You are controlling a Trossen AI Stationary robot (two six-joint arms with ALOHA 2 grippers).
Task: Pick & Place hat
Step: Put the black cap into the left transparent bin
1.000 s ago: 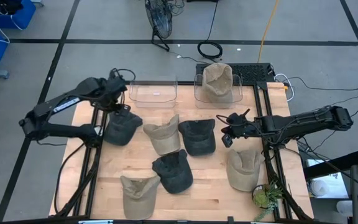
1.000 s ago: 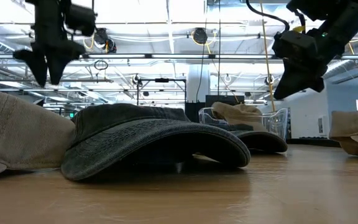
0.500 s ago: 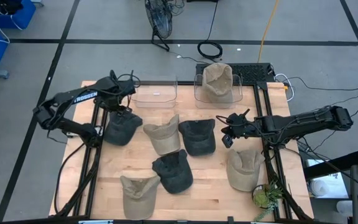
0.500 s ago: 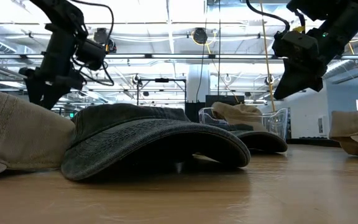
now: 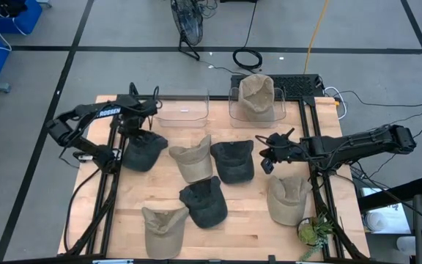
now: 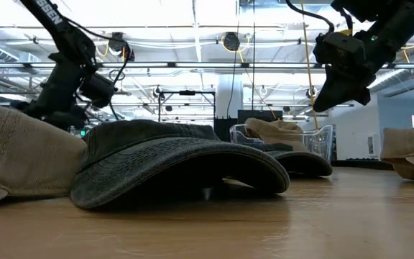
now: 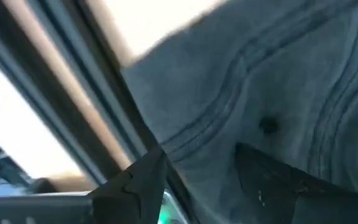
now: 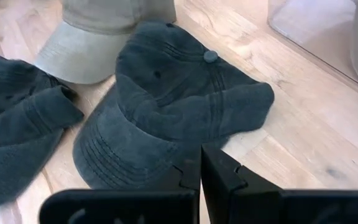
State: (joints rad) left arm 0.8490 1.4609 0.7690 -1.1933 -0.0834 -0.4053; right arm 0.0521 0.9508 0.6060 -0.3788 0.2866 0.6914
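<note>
Several caps lie crown-up on the wooden table. My left gripper (image 5: 139, 132) is open and low over the dark cap at the far left (image 5: 143, 152); in the left wrist view its fingers (image 7: 135, 186) stand spread over that cap's crown (image 7: 260, 93). In the low view it (image 6: 49, 108) sits behind a tan cap (image 6: 20, 155). My right gripper (image 5: 267, 158) is shut (image 8: 201, 168) and hovers above the table, right of the middle dark cap (image 5: 233, 161) (image 8: 166, 106). A tan cap (image 5: 257, 95) rests in the right clear bin. My left gripper comes down from above on the crown of the far-left dark cap (image 7: 216, 143), one finger on each side of a patch of cloth. The cap lies flat on the table. I cannot tell whether the fingertips touch it.
An unfilled clear bin (image 5: 180, 108) stands at the far edge beside the bin with the cap (image 5: 234, 110). Other caps: tan (image 5: 193, 161), dark (image 5: 204, 202), tan (image 5: 163, 229), tan (image 5: 288, 198). Dark frame rails (image 5: 112, 191) run along both sides. A small plant (image 5: 313, 231) sits near right.
My left gripper has come down from well above the table onto the far-left dark cap, its arm folding back toward the table's left edge. Its fingers have stayed spread. The right arm has kept still, and no cap has moved.
</note>
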